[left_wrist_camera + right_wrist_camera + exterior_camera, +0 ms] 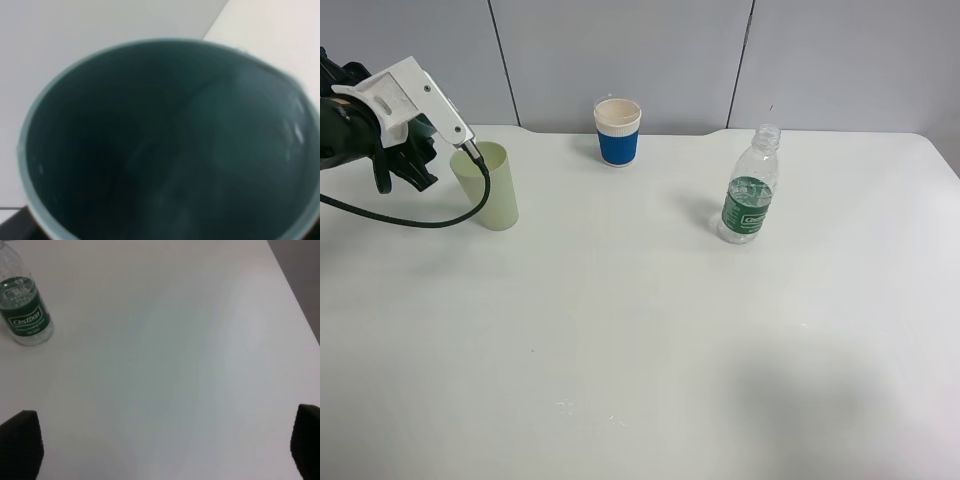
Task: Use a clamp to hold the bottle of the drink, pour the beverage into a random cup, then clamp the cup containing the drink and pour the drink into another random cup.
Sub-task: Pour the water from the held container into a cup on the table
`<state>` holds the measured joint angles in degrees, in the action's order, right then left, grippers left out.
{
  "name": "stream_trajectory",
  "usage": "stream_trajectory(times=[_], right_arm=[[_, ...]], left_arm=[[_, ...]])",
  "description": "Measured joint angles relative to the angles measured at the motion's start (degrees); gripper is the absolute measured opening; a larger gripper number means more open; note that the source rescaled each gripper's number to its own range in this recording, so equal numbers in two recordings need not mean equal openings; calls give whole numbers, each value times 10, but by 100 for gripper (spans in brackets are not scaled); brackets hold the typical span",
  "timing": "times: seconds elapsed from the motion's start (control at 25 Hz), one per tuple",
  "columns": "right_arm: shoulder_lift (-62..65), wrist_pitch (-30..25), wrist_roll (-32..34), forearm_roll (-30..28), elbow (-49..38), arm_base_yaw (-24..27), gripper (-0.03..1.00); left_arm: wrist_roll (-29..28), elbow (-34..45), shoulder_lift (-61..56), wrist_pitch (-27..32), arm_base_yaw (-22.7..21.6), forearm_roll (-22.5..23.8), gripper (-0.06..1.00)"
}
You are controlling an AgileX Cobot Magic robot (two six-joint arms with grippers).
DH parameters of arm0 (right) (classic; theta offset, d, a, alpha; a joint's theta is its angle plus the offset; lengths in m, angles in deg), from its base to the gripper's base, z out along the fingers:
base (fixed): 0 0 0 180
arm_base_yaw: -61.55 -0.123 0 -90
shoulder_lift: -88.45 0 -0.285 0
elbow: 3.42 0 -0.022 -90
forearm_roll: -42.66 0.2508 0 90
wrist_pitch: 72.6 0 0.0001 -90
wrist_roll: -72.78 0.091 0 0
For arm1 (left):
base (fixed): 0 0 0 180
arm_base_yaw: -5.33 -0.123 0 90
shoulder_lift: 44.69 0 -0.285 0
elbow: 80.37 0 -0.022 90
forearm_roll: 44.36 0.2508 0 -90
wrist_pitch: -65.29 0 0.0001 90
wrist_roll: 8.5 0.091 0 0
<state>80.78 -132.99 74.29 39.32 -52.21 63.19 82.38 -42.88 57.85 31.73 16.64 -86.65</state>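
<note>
The left tool [425,165] is at the far left part of the white surface [650,350], holding a dark teal cup beside the pale green cup [492,190] that stands upright there. From the high camera the black fingers are just left of the pale green cup, beside it and not clamped on it. The left wrist view looks into the dark teal cup's mouth [165,145], which fills nearly the whole picture; the inside is dark and blurred, and any liquid in it cannot be made out.

A blue cup [618,133] with a white rim stands upright near the far edge, about midway along it. The clear bottle [750,190] with the green label stands upright toward the right side, uncapped, well apart from the cups, with some water in it.

The right tool [165,445] hangs over bare surface near the right edge, its two dark fingertips [20,442] spread wide with nothing between them; the bottle [22,305] stands off to one side of it.
</note>
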Motion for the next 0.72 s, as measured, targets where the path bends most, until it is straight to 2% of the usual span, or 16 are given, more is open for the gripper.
stream_trajectory(times=[0.32, 0.72], right_arm=[[0, 0, 0, 0, 0, 0, 99], [0, 0, 0, 0, 0, 0, 99]], left_arm=[[8, 0, 0, -4, 0, 22, 2], [50, 0, 0, -20, 0, 30, 2]])
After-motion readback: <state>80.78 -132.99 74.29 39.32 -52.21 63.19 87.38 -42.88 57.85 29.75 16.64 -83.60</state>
